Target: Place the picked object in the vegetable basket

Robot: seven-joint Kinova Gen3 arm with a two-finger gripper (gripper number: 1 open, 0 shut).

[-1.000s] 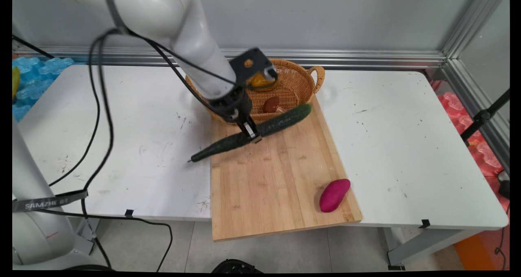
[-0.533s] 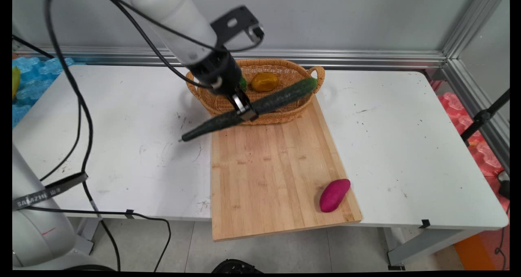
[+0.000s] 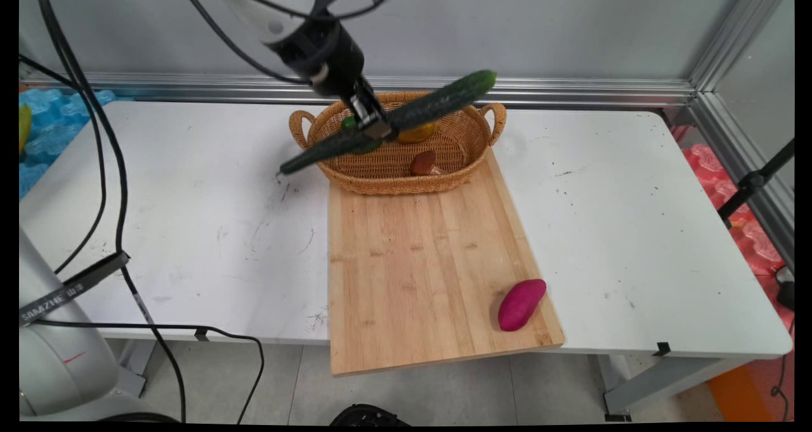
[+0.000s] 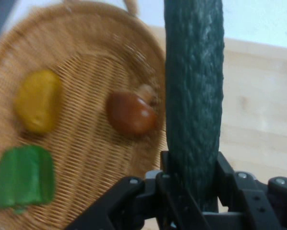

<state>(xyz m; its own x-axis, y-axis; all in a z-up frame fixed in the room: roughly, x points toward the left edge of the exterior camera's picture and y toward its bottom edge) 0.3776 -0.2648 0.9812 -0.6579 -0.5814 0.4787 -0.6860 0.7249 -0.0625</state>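
My hand point(image 3: 374, 126) is clamped around the middle of a long dark cucumber point(image 3: 406, 116), holding it tilted in the air above the wicker basket point(image 3: 469, 141). In the basket lie a yellow vegetable point(image 4: 37, 100), a brown mushroom point(image 4: 131, 112) and a green pepper point(image 4: 23, 176). Just in front of the basket a wooden cutting board point(image 3: 419, 267) lies on the white desk point(image 3: 634, 229), with a purple sweet potato point(image 3: 521, 304) on the board's corner farthest from the basket. A grey wall stands behind the basket.

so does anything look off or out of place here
Mostly the cutting board: its near edge overhangs the table. The cucumber is held tilted in the gripper above the basket. Nothing looks spilled or damaged.
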